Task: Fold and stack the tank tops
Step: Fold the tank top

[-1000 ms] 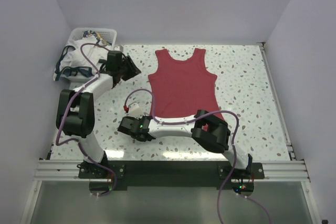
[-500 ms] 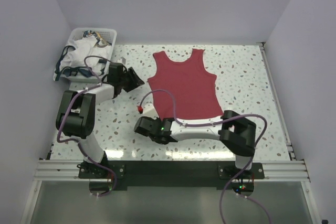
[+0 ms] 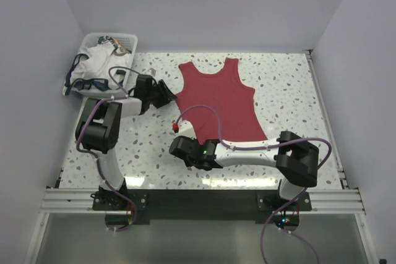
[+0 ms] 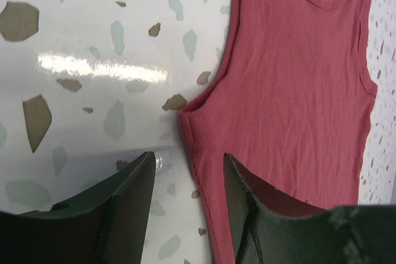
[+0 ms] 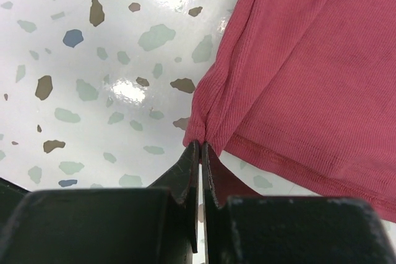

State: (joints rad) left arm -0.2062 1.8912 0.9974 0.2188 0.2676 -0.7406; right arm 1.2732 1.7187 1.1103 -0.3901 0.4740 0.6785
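Observation:
The dark red tank top (image 3: 216, 100) lies flat on the table with its neck at the far side. My left gripper (image 3: 166, 94) is open at its left edge. In the left wrist view the gripper (image 4: 189, 159) straddles the side seam just below the armhole of the red top (image 4: 291, 78). My right gripper (image 3: 185, 143) is at the near left hem corner. In the right wrist view it (image 5: 201, 145) is shut, pinching that corner of the red top (image 5: 309, 72). The white tank top with navy trim (image 3: 93, 69) lies bunched in the basket.
A white plastic basket (image 3: 127, 39) stands at the far left corner, with the white top spilling over its near side. The speckled table (image 3: 291, 91) has raised rails along its right edge and near edge. Purple cables loop over both arms.
My right gripper has moved right along the near side to the red top's hem corner. My left gripper has moved down and slightly right at the top's left edge.

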